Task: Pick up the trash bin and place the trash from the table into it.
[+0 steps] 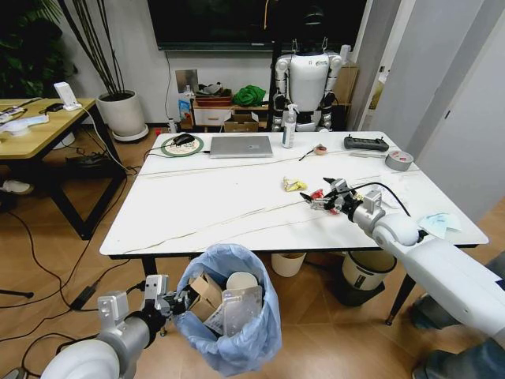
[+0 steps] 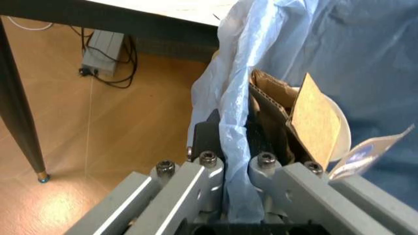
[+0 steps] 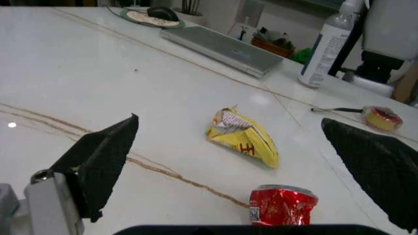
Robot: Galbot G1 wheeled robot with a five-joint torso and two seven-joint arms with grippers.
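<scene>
The trash bin, lined with a baggy light-blue bag, hangs just in front of the table's near edge. My left gripper is shut on its rim, and its fingers pinch the bag and rim in the left wrist view. Inside lie a brown cardboard packet, a paper cup and a pale sheet. My right gripper hovers open low over the table. A red can sits between its fingers and a yellow wrapper just beyond. A pale-blue tissue lies at the right edge.
At the table's far side are a silver laptop, a bottle, a black controller and a grey tape roll. A cream bucket and a white bin stand under the table. A wood-topped desk is on the left.
</scene>
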